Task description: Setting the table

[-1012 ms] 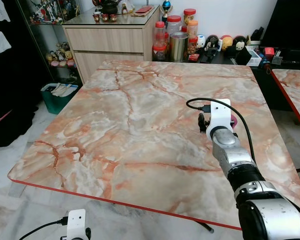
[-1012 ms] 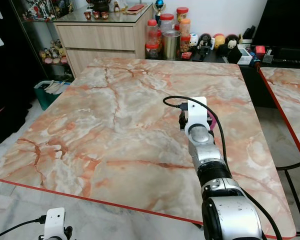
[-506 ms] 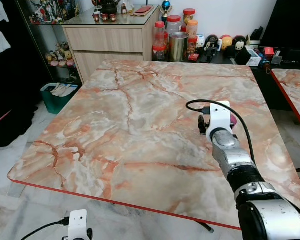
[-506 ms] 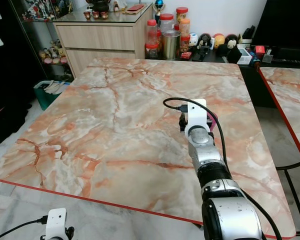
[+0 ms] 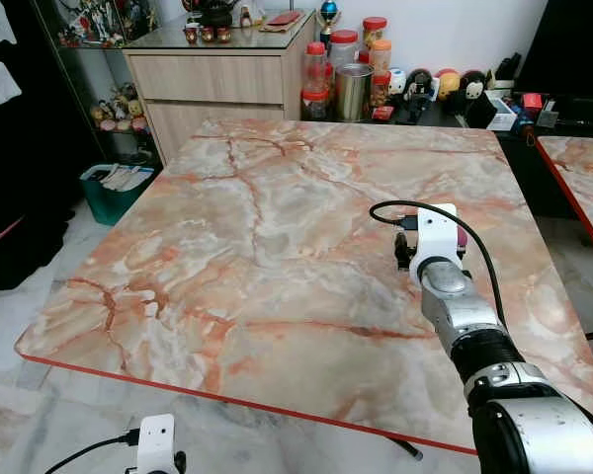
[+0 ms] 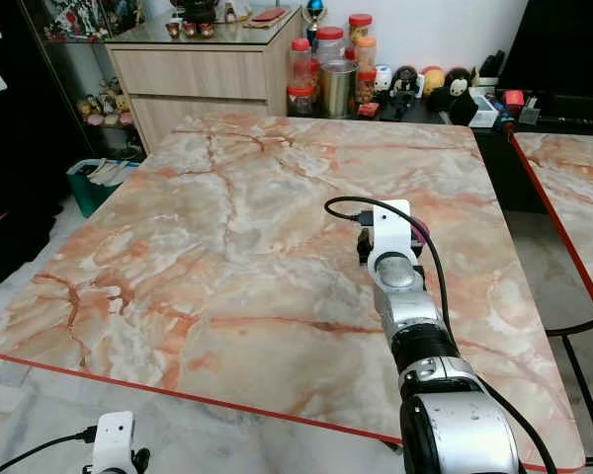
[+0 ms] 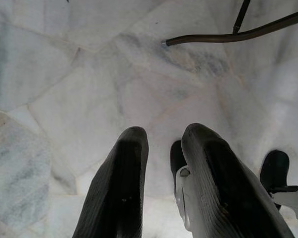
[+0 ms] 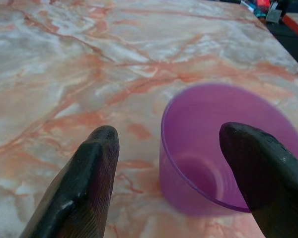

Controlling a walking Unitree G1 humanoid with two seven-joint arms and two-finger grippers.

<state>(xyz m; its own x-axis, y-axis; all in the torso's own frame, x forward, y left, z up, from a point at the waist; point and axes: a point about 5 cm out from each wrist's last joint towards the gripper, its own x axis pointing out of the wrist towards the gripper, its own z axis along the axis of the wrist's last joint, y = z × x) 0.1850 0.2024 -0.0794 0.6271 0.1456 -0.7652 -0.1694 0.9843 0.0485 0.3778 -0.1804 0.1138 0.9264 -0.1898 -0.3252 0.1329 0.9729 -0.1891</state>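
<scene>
A translucent purple cup (image 8: 208, 148) stands upright on the marble table (image 5: 257, 247), right of centre. My right gripper (image 8: 171, 135) is open with one black finger left of the cup and the other over its mouth; one finger overlaps the rim, and I cannot tell if it touches. From the head, the right arm (image 5: 450, 301) reaches over the table and its white wrist block hides most of the cup (image 6: 420, 233). My left gripper (image 7: 165, 134) hangs idle over the marble floor, slightly open and holding nothing.
Jars and a metal canister (image 5: 354, 91) stand beyond the table's far edge, beside a wooden cabinet (image 5: 217, 74). A green bin (image 5: 114, 193) sits on the floor at the left. A second table (image 5: 583, 178) is at the right. A chair leg (image 7: 228, 35) crosses the floor.
My right wrist has shifted slightly down and to the right by the cup. The cup stays put on the table. The left arm has moved slightly to the right.
</scene>
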